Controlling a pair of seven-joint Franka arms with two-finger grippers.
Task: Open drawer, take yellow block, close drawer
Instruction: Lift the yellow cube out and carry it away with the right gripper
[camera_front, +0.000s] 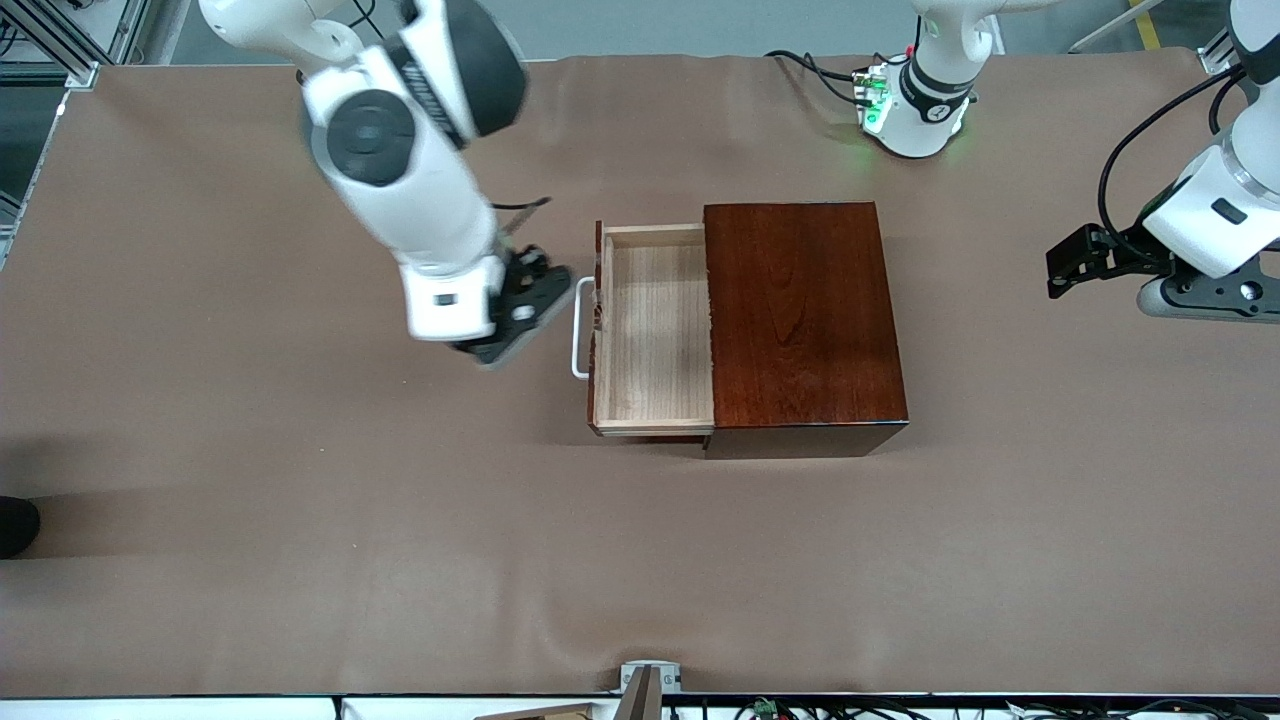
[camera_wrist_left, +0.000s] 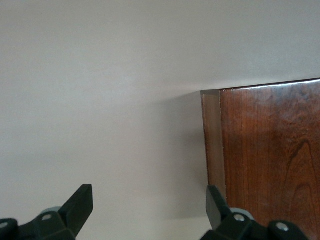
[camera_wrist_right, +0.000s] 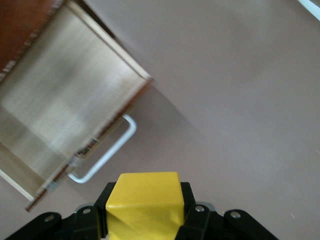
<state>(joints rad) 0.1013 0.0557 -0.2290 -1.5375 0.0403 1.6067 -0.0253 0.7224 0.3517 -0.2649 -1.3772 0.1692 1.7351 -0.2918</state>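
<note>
The drawer (camera_front: 655, 330) is pulled out of the dark mahogany box (camera_front: 800, 315), its bare-wood tray empty, its white handle (camera_front: 579, 330) toward the right arm's end. My right gripper (camera_front: 520, 325) is up over the table beside the handle, shut on the yellow block (camera_wrist_right: 145, 200), which shows only in the right wrist view, together with the drawer tray (camera_wrist_right: 65, 110) and handle (camera_wrist_right: 107, 155). My left gripper (camera_front: 1065, 270) waits open and empty over the table at the left arm's end; its wrist view (camera_wrist_left: 148, 207) shows a corner of the box (camera_wrist_left: 270, 150).
The brown table cover (camera_front: 300, 520) is bare around the box. The left arm's base (camera_front: 915, 110) with cables stands at the table edge farthest from the front camera. A small fixture (camera_front: 645, 685) sits at the nearest table edge.
</note>
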